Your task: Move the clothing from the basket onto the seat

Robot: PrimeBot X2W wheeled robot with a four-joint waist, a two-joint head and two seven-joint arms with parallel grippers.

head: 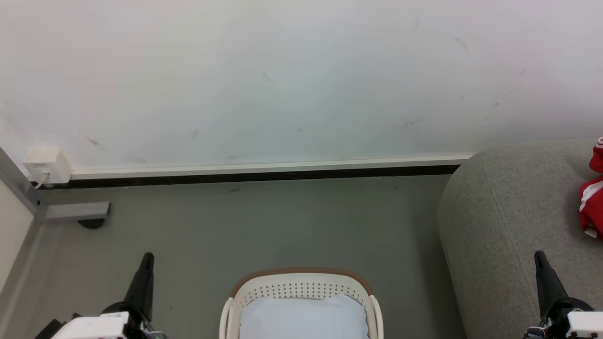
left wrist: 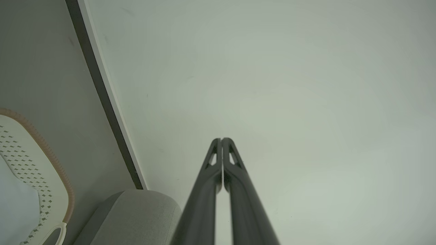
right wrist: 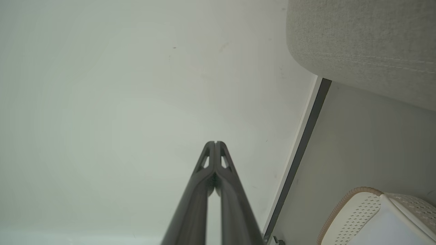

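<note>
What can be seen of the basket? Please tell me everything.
The basket is white plastic, with small holes in rows across its wall, a brown rim and a loop handle at its side. It stands upright on the grey floor, left of the sofa and apart from it. A pale blue-white cloth lies inside. Its near part is cut off.

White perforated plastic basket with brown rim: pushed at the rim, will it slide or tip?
Probably slide: the white perforated plastic basket looks thin-walled, with a pale blue-white liner cloth showing inside, so likely light. The smooth grey floor should offer little grip. A high push might rock it.
</note>
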